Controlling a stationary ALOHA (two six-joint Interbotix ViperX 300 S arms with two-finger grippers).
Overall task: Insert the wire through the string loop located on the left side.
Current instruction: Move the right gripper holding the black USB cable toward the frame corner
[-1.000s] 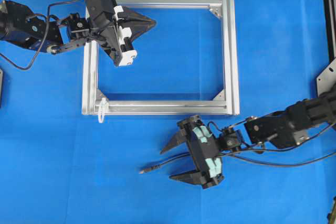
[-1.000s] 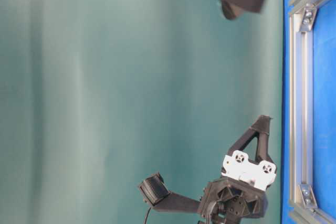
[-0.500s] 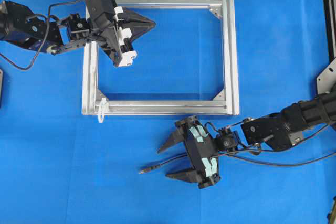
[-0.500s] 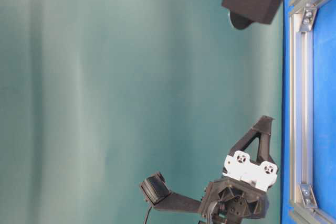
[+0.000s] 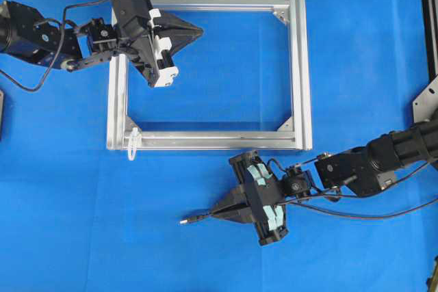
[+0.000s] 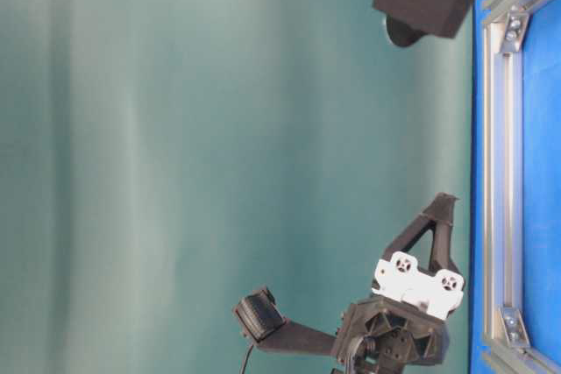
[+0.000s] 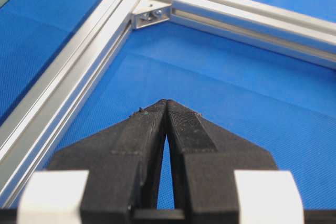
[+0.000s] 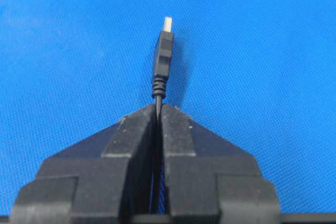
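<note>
The wire [image 5: 195, 219] lies on the blue mat below the frame, its plug tip pointing left. My right gripper [image 5: 214, 214] is shut on the wire just behind the plug. In the right wrist view the plug of the wire [image 8: 163, 59] sticks out past the closed fingertips of the right gripper [image 8: 158, 107]. The string loop [image 5: 132, 143] is small and white and hangs at the frame's lower left corner, well to the left of the plug. My left gripper [image 5: 200, 31] is shut and holds nothing, hovering over the frame's upper left part; its tips [image 7: 166, 102] meet.
The silver aluminium frame [image 5: 299, 66] lies flat on the mat, with a corner bracket [image 7: 151, 17] ahead of the left gripper. In the table-level view the left gripper [image 6: 443, 205] stands beside the frame rail [image 6: 495, 172]. A short piece of silver rail [image 5: 429, 18] shows at the right edge.
The right gripper's jaws have gone from wide open to shut on the wire behind its plug. The left arm has not moved.
</note>
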